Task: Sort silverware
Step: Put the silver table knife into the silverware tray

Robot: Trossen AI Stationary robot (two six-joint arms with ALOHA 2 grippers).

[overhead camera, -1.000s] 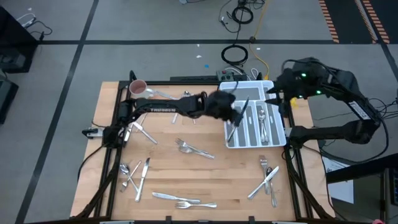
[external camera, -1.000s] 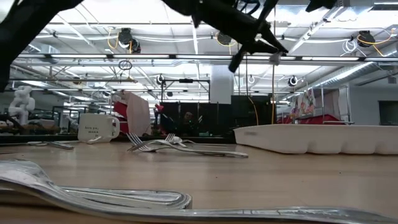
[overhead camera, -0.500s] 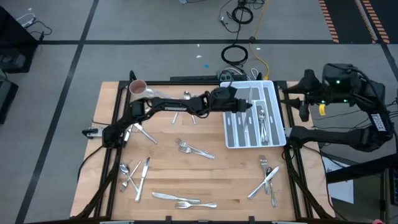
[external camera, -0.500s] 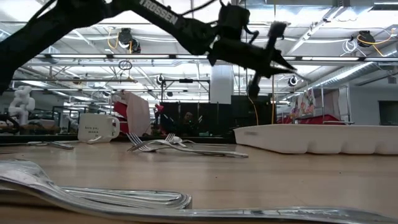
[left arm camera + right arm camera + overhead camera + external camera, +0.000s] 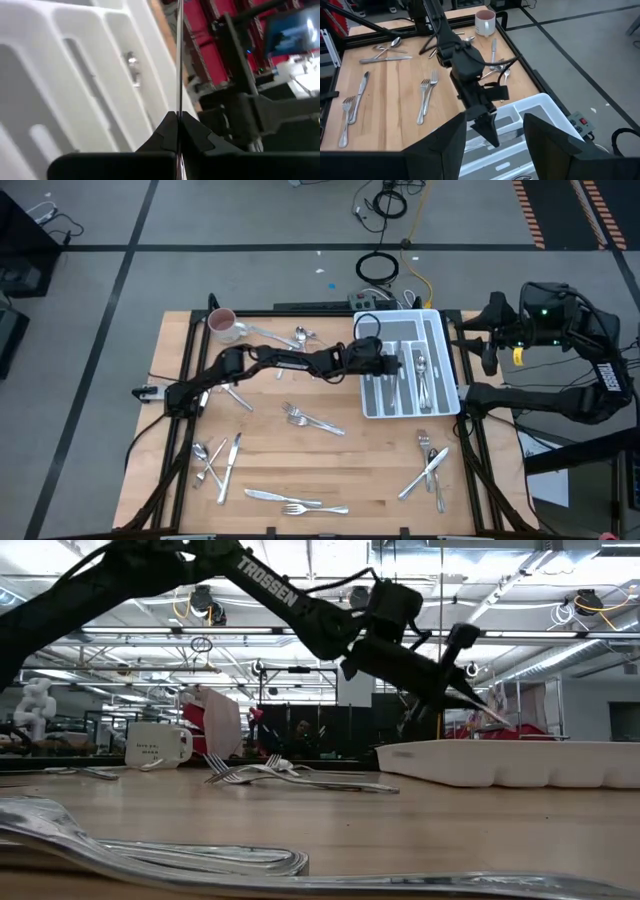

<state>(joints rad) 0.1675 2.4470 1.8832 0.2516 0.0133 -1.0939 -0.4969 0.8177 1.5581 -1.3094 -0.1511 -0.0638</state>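
My left end effector (image 5: 392, 366) reaches over the near-left edge of the tray (image 5: 440, 350), pressed together on a thin knife (image 5: 178, 60) that I see edge-on between my fingertips (image 5: 169, 131), its blade pointing out over the tray's long slots. The piece looks light and stiff but smooth and slick, so I judge a pinch across the flat faces near the middle of the handle is safest; held by a narrow edge it could swivel or slip.

My right end effector (image 5: 492, 135) waits off the surface, beyond the tray's right side, fingers spread and holding nothing.

Inside the tray some pieces (image 5: 422, 373) already lie in the right-hand slots. The rest of the silverware is loose on the surface (image 5: 330, 465) left of and below the tray: forks (image 5: 305, 418) just left of it, three pieces (image 5: 432, 465) below it, a cluster (image 5: 215, 460) far to the lower left, and a few near the mug (image 5: 222, 323).
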